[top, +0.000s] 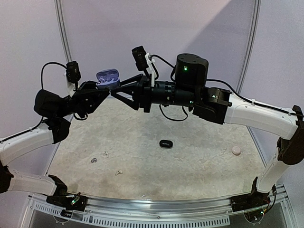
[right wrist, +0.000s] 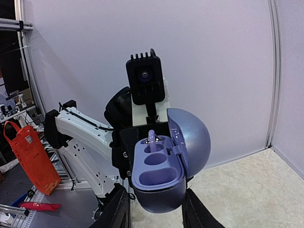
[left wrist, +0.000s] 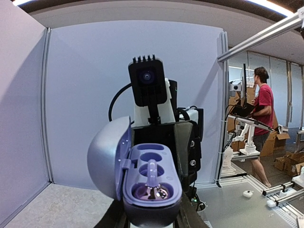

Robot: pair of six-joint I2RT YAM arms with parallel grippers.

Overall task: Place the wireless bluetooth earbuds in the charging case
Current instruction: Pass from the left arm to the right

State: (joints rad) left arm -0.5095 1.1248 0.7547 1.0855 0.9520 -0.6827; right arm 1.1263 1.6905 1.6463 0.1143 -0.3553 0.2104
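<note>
The lilac charging case (top: 108, 77) is held high above the table, its lid open. My left gripper (top: 101, 90) is shut on its lower body, with both fingers tight against the sides in the left wrist view (left wrist: 152, 216). My right gripper (top: 119, 88) faces it from the other end and flanks the same case (right wrist: 159, 175). One earbud (left wrist: 152, 178) with a lilac stem stands in a socket of the case (left wrist: 152, 190), and it also shows in the right wrist view (right wrist: 152, 139). The other sockets are empty. Tiny silvery (top: 94, 160) and white (top: 118, 172) earbuds lie on the table.
A small black oval object (top: 165, 143) lies mid-table. A pink round object (top: 236, 150) lies to the right. Another white speck (top: 105, 154) lies near the silvery earbud. White walls enclose the back and sides. Both arms meet high, left of centre.
</note>
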